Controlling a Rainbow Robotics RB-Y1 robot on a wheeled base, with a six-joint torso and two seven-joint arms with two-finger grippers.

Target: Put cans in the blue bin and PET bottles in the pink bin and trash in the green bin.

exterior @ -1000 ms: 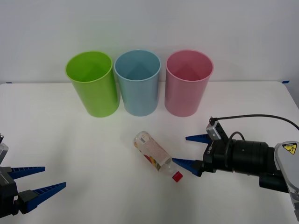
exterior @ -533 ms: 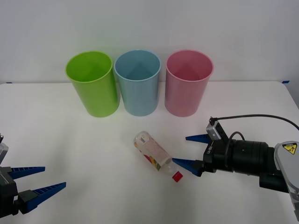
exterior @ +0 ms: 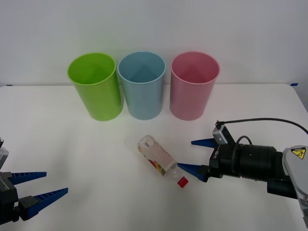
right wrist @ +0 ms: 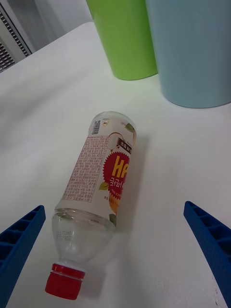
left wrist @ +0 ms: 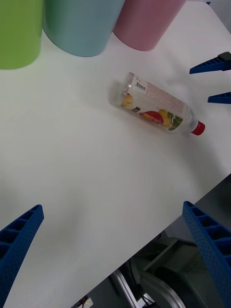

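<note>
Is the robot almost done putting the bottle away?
Not yet. Nothing looks sorted so far: the bottle lies on its side on the table, in front of the blue bin and pink bin. The right gripper sits by its red cap, jaws open, holding nothing. The left gripper waits open at the near edge. Grabbing and dropping it in pink remain.

I see a plain white bench [exterior: 72, 149]. Along its far side stand three bins in a row, upright: the green bin [exterior: 95, 86], the blue bin [exterior: 142, 85], the pink bin [exterior: 194, 85]. Nearer me, the PET bottle [exterior: 159, 157] lies on its side, red cap pointing toward my right.
</note>
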